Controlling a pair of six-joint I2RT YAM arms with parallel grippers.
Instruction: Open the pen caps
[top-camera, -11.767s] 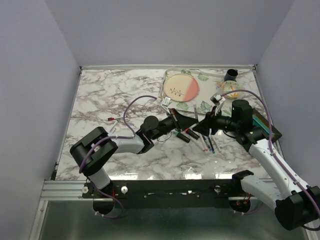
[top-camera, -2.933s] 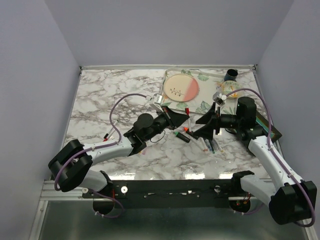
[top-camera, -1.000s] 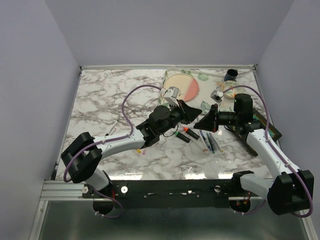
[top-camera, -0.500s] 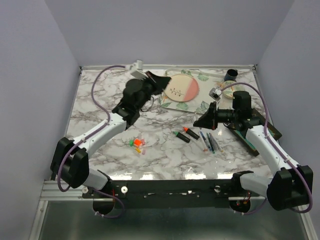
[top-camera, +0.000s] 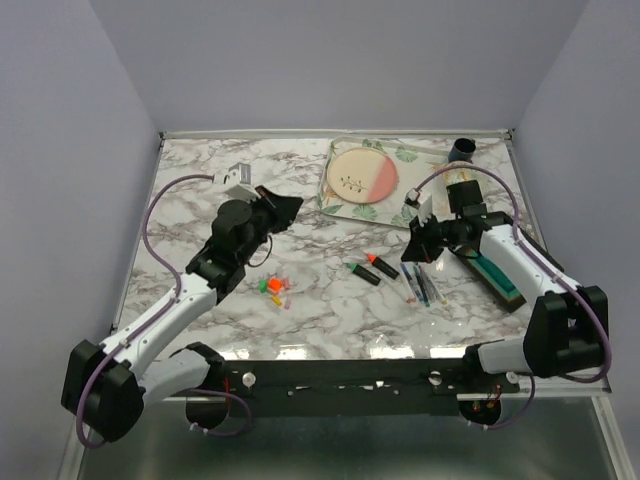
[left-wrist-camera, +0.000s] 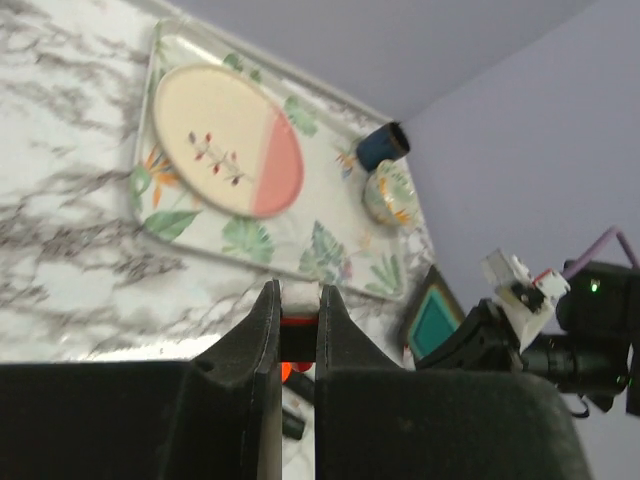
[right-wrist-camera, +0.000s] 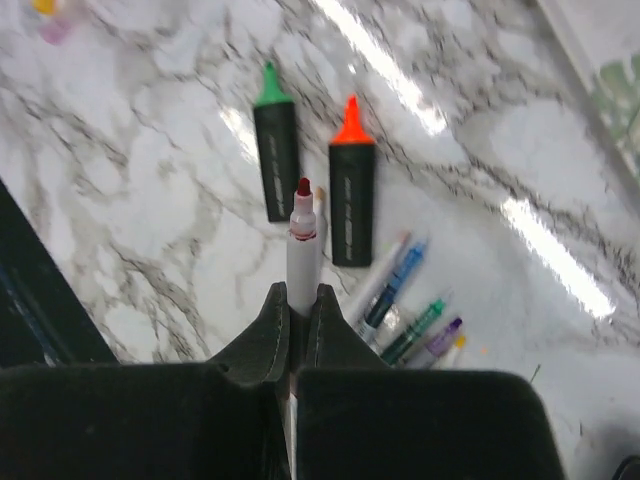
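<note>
Left claw pinching a red pen cap, right claw clamped on an uncapped red-tipped pen

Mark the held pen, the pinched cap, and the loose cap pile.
held pen (right-wrist-camera: 302, 250), right wrist view, white barrel below the red tip.
pinched cap (left-wrist-camera: 297, 322), left wrist view, its red part under the white end.
loose caps (top-camera: 273, 287), top view, middle of the pile.
</note>
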